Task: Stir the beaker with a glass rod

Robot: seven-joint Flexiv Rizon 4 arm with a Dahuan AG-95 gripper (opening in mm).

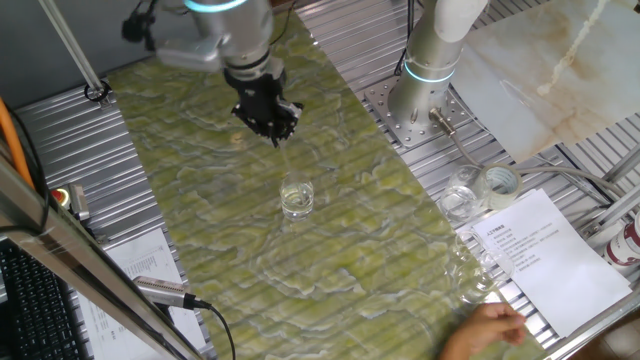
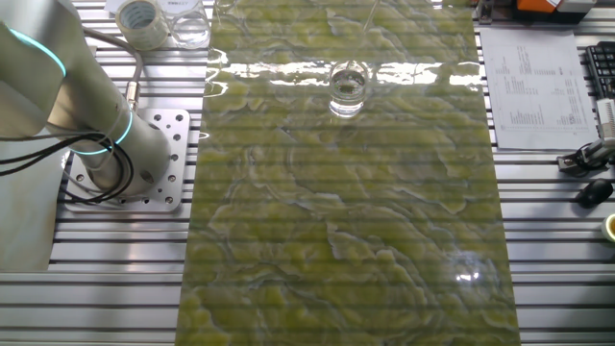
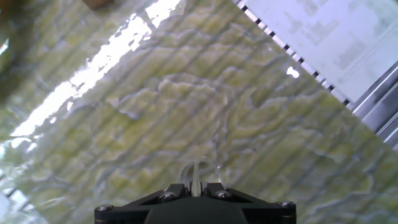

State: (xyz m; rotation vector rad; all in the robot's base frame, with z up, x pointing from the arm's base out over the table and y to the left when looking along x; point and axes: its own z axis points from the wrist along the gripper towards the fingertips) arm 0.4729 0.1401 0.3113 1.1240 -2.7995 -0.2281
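The robot arm (image 1: 215, 30) reaches in from the top of one fixed view and bends down toward the tabletop. Its black claw (image 1: 268, 118) hangs in the air and points down, tipped a little to one side. In the hand view the two fingers (image 3: 180, 190) sit very close together, pinching something thin. The arm's silver base (image 2: 106, 144) is bolted down at the side, with a glowing blue ring.

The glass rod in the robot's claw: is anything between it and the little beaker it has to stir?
Nothing visible. The gripper holds the glass rod with its lower end close to the beaker, and the beaker stands alone, apart from the other glassware.
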